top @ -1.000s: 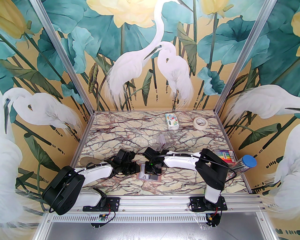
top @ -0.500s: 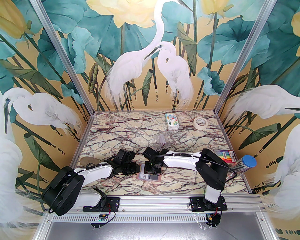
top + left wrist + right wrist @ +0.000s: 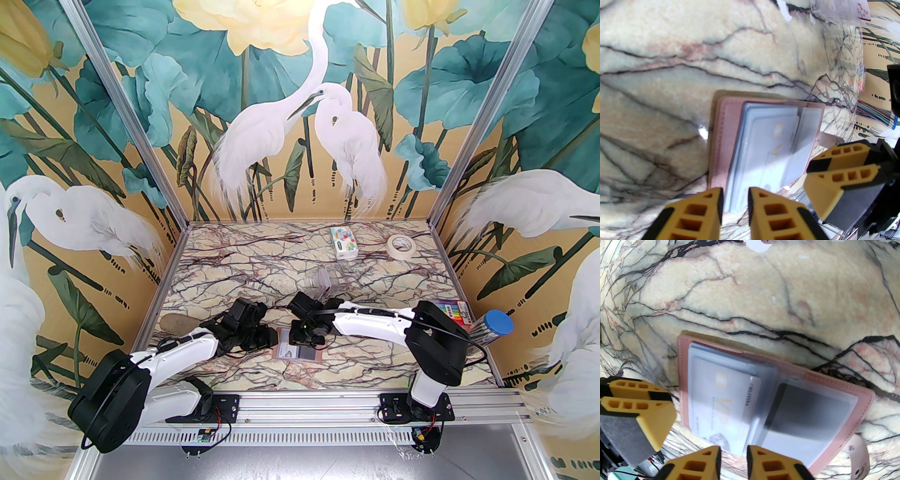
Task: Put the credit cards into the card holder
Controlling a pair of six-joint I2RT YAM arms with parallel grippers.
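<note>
The card holder (image 3: 313, 358) lies open and flat on the marble near the front, a dusty-pink wallet with clear sleeves. In the right wrist view, the card holder (image 3: 862, 401) keeps a pale grey credit card (image 3: 721, 399) with gold lettering in its left sleeve and a dark card (image 3: 806, 408) in its right one. My left gripper (image 3: 270, 336) sits at the holder's left edge. My right gripper (image 3: 304, 338) hovers over its far side. Both grippers (image 3: 734, 201) (image 3: 733, 458) show a narrow gap with the sleeves' edge just beyond the tips, and nothing is clamped.
A colourful tissue pack (image 3: 343, 242) and a tape roll (image 3: 401, 245) lie at the back. A clear plastic stand (image 3: 321, 280) stands mid-table behind the grippers. A pen pack (image 3: 452, 311) and a blue-capped tube (image 3: 497, 323) rest at the right edge.
The left arm's elbow dropped and swung left, drawing its gripper slightly back from the holder, jaws a little wider. The right arm's elbow shifted right. The holder stayed put.
</note>
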